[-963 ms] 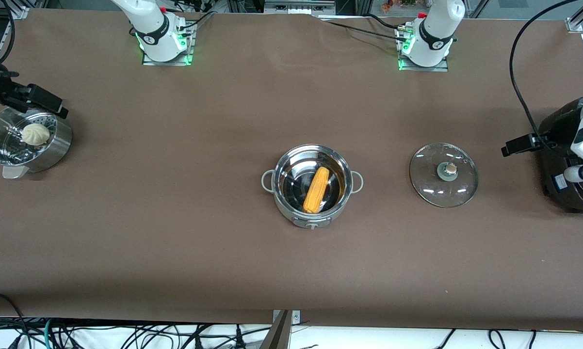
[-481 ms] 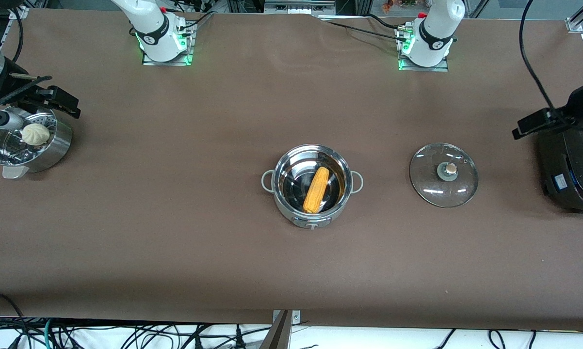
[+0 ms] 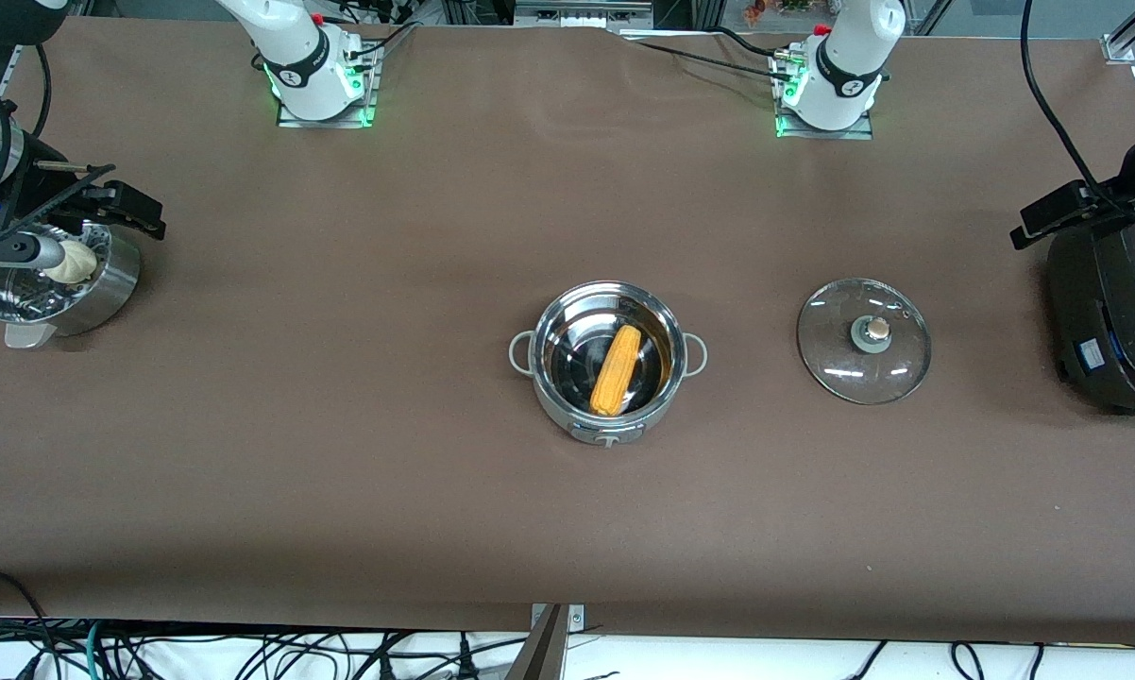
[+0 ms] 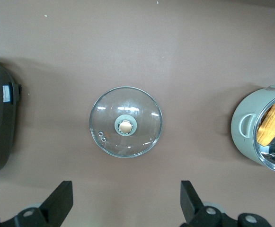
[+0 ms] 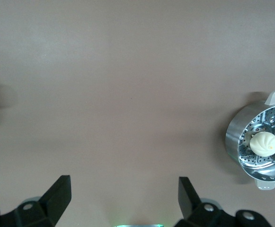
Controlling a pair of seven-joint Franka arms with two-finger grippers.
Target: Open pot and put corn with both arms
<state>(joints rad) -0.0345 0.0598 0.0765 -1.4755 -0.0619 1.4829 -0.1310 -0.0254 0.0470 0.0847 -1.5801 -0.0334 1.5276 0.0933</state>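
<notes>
Front view: high, facing the arm bases, whole surface [image 3: 341,425] in frame.
Left wrist view: straight down on lid [image 4: 126,121], pot [image 4: 251,137] at edge.
Right wrist view: straight down, steamer [image 5: 241,127] at edge.
Shared: front with each.

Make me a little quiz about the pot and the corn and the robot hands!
1. True or false: the corn lies inside the pot.
2. Where is the glass lid? A) on the pot B) flat on the table beside the pot, toward the left arm's end C) in the steamer
3. Fill in: the white bun sits in the ____.

Key: 1 true. 2 B. 3 steamer. Both the left gripper and right gripper are open, holding nothing.
</notes>
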